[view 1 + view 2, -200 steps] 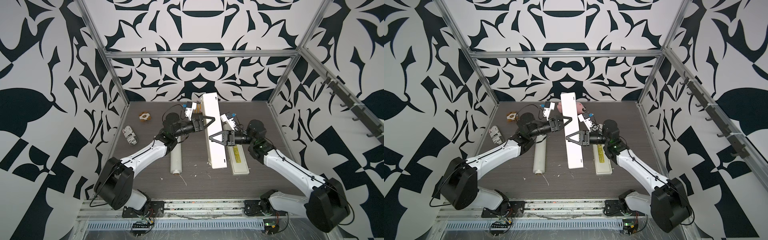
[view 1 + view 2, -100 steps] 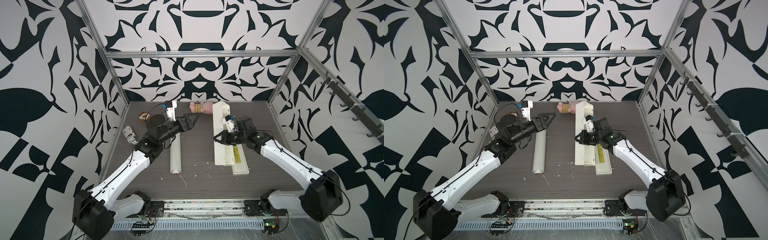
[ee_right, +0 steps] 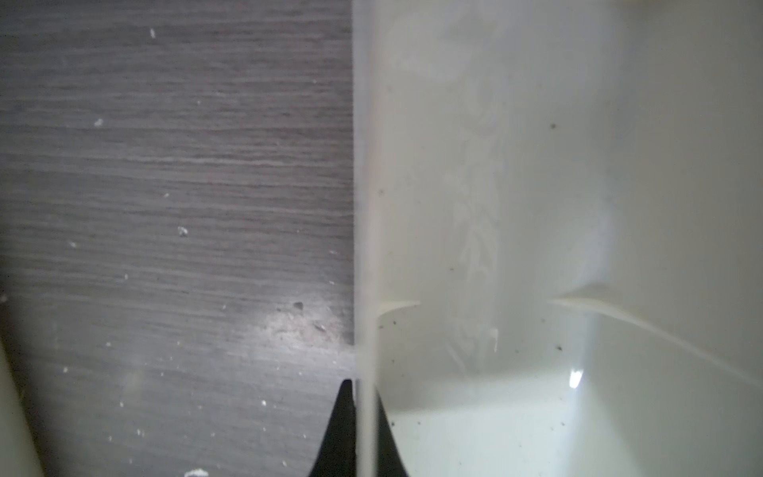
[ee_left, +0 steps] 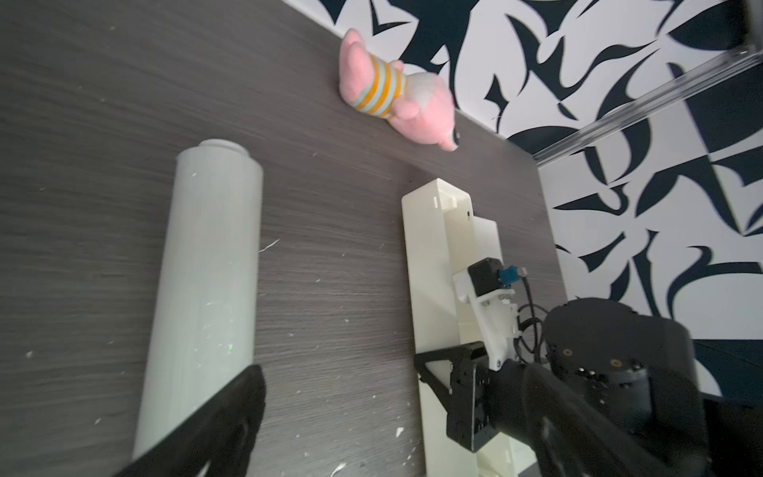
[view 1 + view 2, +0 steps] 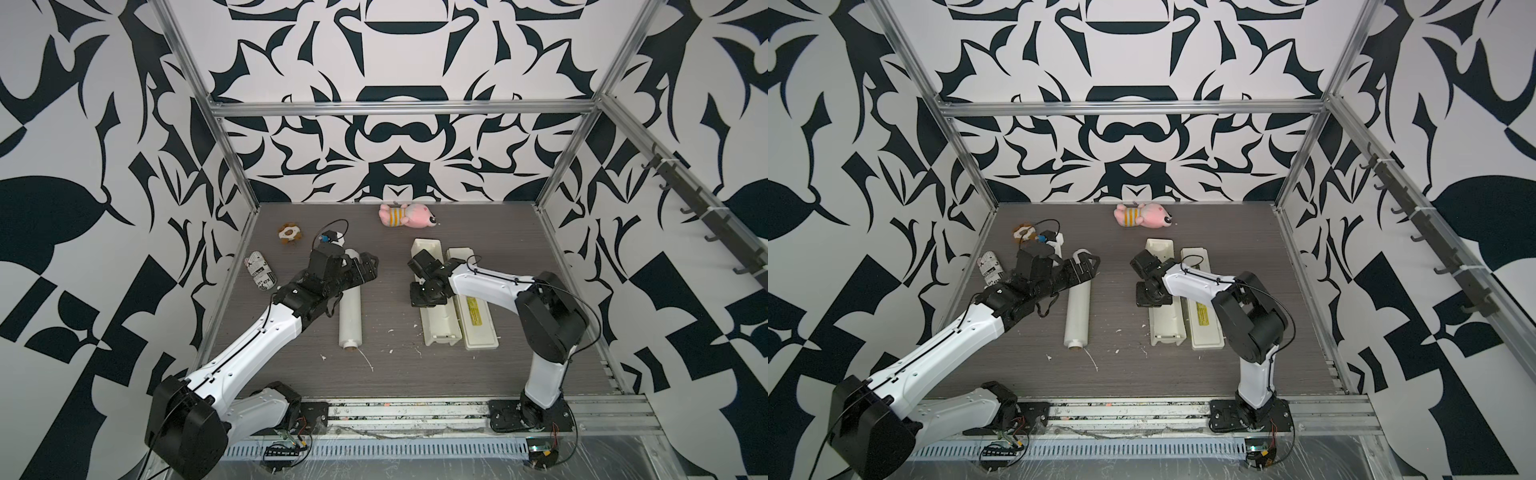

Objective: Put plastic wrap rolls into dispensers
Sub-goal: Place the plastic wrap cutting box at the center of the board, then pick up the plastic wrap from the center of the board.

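Pick-up stage, likely: dispenser [image 5: 440, 328] lies open on the bench [image 5: 386, 374], roll [image 5: 350, 316] apart alongside; your left pincer [image 5: 368, 268] gapes over the roll, right pincer [image 3: 362, 386] straddles the dispenser wall, grip unclear; next, lower left and close.

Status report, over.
Left tool open over far end of roll. Right tool astride wall of open dispenser, grip unclear. Roll on table, not loaded. Only scraps between.
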